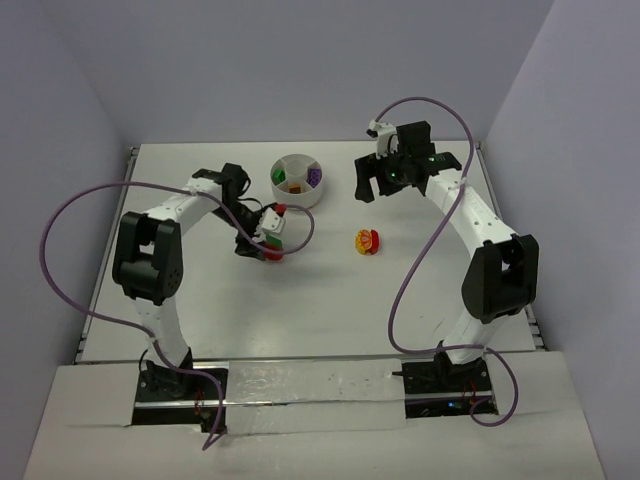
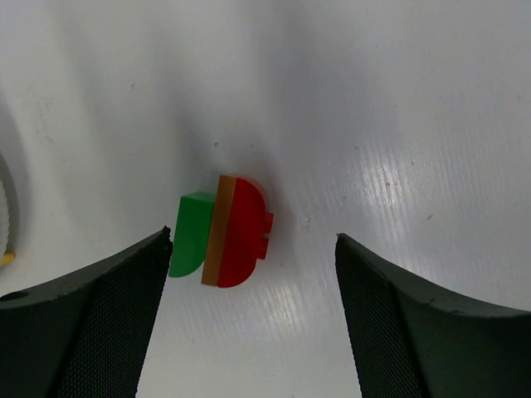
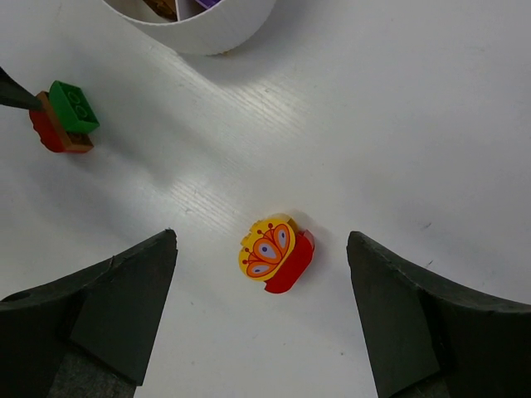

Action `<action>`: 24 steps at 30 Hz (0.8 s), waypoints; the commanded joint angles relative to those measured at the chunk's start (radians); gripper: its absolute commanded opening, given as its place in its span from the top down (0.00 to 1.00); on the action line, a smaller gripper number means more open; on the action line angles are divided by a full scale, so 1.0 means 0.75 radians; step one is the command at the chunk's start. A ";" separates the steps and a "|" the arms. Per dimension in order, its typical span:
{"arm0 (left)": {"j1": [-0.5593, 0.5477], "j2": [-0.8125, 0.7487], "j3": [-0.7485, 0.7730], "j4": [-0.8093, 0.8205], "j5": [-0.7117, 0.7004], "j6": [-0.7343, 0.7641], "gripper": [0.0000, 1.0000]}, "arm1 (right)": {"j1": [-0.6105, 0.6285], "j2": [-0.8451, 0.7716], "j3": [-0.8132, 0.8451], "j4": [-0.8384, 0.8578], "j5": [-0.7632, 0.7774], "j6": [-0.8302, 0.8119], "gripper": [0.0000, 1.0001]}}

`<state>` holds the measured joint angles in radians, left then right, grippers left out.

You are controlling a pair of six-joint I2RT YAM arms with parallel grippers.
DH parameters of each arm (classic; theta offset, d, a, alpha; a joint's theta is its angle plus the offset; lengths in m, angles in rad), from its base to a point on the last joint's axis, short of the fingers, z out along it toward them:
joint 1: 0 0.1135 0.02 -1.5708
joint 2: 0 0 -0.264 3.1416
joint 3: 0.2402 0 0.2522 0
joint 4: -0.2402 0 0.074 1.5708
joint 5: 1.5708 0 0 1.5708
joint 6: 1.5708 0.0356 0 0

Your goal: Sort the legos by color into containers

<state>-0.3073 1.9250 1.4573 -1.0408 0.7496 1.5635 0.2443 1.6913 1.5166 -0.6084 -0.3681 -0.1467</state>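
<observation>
A stack of green, orange-brown and red legos [image 2: 222, 236] lies on the table between my left gripper's [image 2: 254, 249] open jaws, close to the left finger; it also shows in the top view [image 1: 272, 243] and the right wrist view [image 3: 65, 116]. A yellow-and-red lego [image 3: 276, 253] lies on the table below my open, empty right gripper [image 3: 261, 245], which hovers above it [image 1: 367, 241]. The white bowl [image 1: 297, 196] holds green, orange-brown and purple legos in separate sections. From above, the left gripper [image 1: 262, 240] is at the stack and the right gripper [image 1: 366, 182] is right of the bowl.
The bowl's rim [image 3: 207, 29] is at the top of the right wrist view, and a sliver of it [image 2: 7, 207] is at the left edge of the left wrist view. Purple cables loop beside both arms. Grey walls enclose the white table [image 1: 330, 300].
</observation>
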 commanded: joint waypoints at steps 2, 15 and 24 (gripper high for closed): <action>-0.040 0.018 -0.027 0.077 -0.026 0.086 0.14 | 0.004 -0.053 0.000 0.009 -0.038 0.012 0.10; -0.040 0.173 0.035 0.210 -0.103 -0.012 0.01 | 0.004 -0.056 -0.030 0.001 -0.061 0.021 0.08; -0.040 0.151 0.015 0.264 -0.110 -0.087 0.27 | 0.004 -0.112 -0.155 0.097 -0.188 0.175 0.07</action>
<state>-0.3378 2.0594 1.4410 -0.8774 0.6625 1.5226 0.2443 1.6791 1.4597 -0.5945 -0.4362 -0.0954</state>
